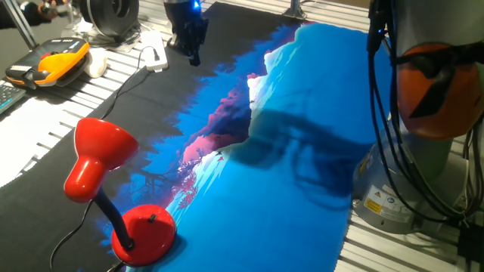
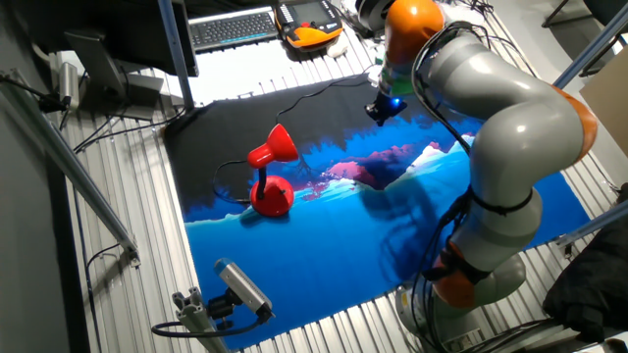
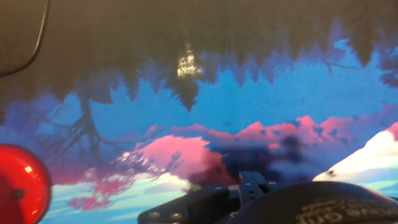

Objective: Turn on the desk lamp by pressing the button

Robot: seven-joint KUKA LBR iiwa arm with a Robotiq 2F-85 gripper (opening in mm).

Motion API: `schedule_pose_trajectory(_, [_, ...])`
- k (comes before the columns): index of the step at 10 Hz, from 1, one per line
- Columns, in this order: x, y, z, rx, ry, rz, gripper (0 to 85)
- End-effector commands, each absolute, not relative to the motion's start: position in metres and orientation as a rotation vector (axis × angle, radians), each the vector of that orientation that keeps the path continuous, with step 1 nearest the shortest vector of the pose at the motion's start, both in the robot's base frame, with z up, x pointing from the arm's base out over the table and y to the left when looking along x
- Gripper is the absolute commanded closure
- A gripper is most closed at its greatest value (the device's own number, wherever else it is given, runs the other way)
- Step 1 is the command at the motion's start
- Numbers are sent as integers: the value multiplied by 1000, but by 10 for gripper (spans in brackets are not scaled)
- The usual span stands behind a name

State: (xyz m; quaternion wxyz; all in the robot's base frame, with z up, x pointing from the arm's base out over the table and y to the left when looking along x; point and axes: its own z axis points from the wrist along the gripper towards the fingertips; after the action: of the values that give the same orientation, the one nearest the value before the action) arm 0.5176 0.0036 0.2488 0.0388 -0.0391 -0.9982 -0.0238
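The desk lamp stands at the near left corner of the printed mat, its red bell shade tilted up on a black bendy neck over the round red base. The button is a small dark knob on top of the base. My gripper hangs far from the lamp, over the mat's black far edge, fingers pointing down. The other fixed view shows the lamp left of my gripper. In the hand view a red rounded part of the lamp sits at the left edge. No view shows a gap between the fingers.
A blue and black landscape mat covers the table. An orange-and-black handheld device and a white object lie beyond the mat's far left. The lamp's cord runs over the black part. My arm's base stands at the right.
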Motion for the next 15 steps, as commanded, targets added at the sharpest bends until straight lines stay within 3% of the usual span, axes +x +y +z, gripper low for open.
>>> schedule_pose_trajectory(1, [518, 4, 249, -115, -3084, -100, 850])
schedule_pose_trajectory(2, [518, 4, 249, -71, -3116, -13, 850])
schedule_pose_trajectory(3, [518, 4, 249, -52, -3116, -46, 850])
schedule_pose_trajectory(6, [518, 4, 249, -87, -3112, 58, 850])
schedule_pose_trajectory(8, [518, 4, 249, -130, -3063, -40, 850])
schedule_pose_trajectory(10, [518, 5, 249, -196, -3054, -58, 850])
schedule_pose_trajectory(13, [522, 26, 237, -314, -2969, -303, 850])
schedule_pose_trajectory(15, [520, 42, 229, -349, -2925, -350, 850])
